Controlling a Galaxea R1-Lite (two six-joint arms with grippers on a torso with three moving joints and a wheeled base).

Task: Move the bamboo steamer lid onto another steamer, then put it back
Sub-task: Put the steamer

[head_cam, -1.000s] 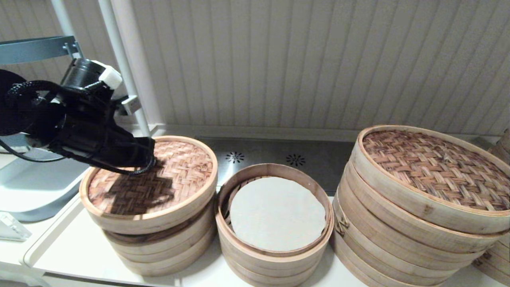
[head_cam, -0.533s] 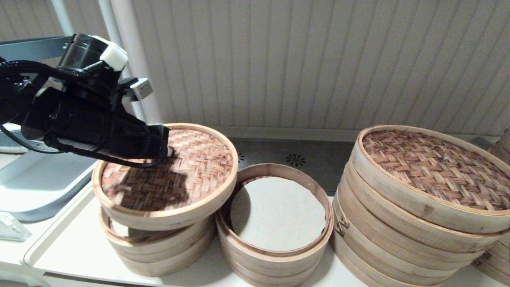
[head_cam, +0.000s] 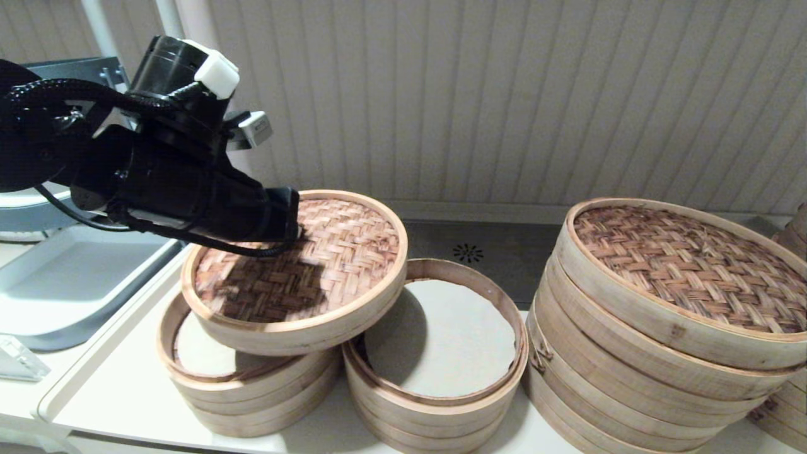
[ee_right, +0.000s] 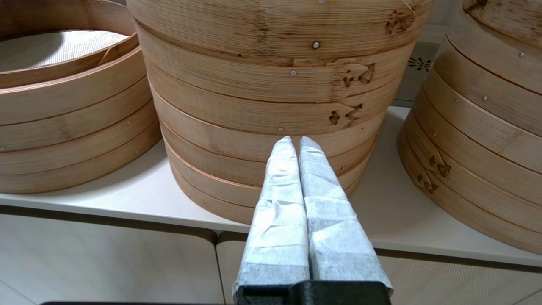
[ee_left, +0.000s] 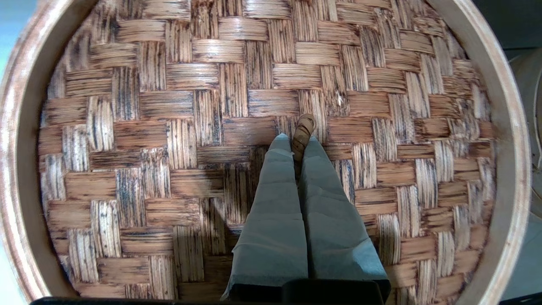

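Observation:
The bamboo steamer lid [head_cam: 328, 265] hangs tilted in the air, reddish-brown weave inside a pale rim. My left gripper [head_cam: 293, 233] is shut on the lid's small centre knot [ee_left: 304, 127], which sticks out between the fingertips [ee_left: 281, 144]. The lid's right edge overlaps the left rim of the other steamer [head_cam: 441, 340], the small one with a greyish-white liner. Under the lid's left side stands the small steamer [head_cam: 208, 359] it covered, cream liner showing. My right gripper [ee_right: 294, 142] is shut on nothing, low before the counter's front edge.
A much larger steamer stack [head_cam: 662, 302] with a dark woven lid stands right of the small steamers, and another stack [ee_right: 487, 106] beyond it. A grey-white tray [head_cam: 69, 284] lies at the left. The white counter [head_cam: 126, 391] ends near me; a panelled wall rises behind.
The left gripper has lifted the lid off the left steamer and carried it up and to the right, uncovering that steamer's liner. The lid now reaches over the middle steamer's rim.

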